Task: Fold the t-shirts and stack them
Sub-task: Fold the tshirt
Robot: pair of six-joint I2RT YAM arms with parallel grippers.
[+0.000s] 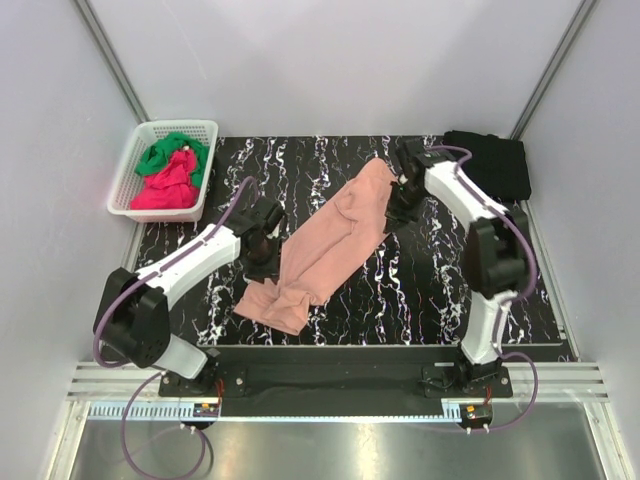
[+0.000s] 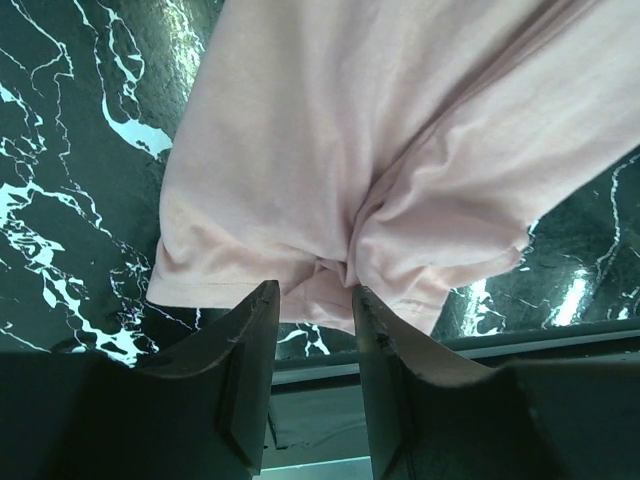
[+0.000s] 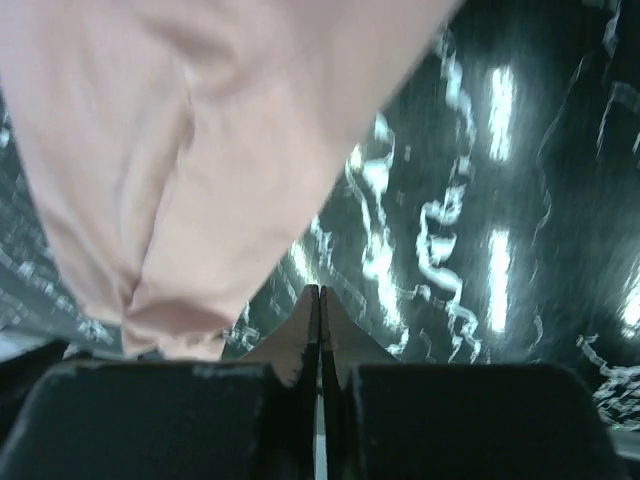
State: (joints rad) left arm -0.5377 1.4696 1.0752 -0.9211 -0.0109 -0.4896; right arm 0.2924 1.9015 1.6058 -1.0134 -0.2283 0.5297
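The salmon-pink t-shirt (image 1: 335, 240) lies crumpled in a long diagonal strip on the black marble mat (image 1: 430, 290), plain side up, so no print shows. My left gripper (image 1: 268, 262) is at the strip's left edge. In the left wrist view it (image 2: 312, 290) is open, with a bunched fold of the pink shirt (image 2: 380, 130) just at its fingertips. My right gripper (image 1: 398, 210) is by the strip's far right edge. In the blurred right wrist view it (image 3: 320, 290) is shut with nothing between its fingers, and the pink shirt (image 3: 170, 150) lies to its left.
A white basket (image 1: 128, 185) at the back left holds a green t-shirt (image 1: 165, 152) and a magenta-red t-shirt (image 1: 165, 188). A folded black t-shirt (image 1: 490, 160) lies at the mat's back right corner. Grey walls close in on the left, right and back.
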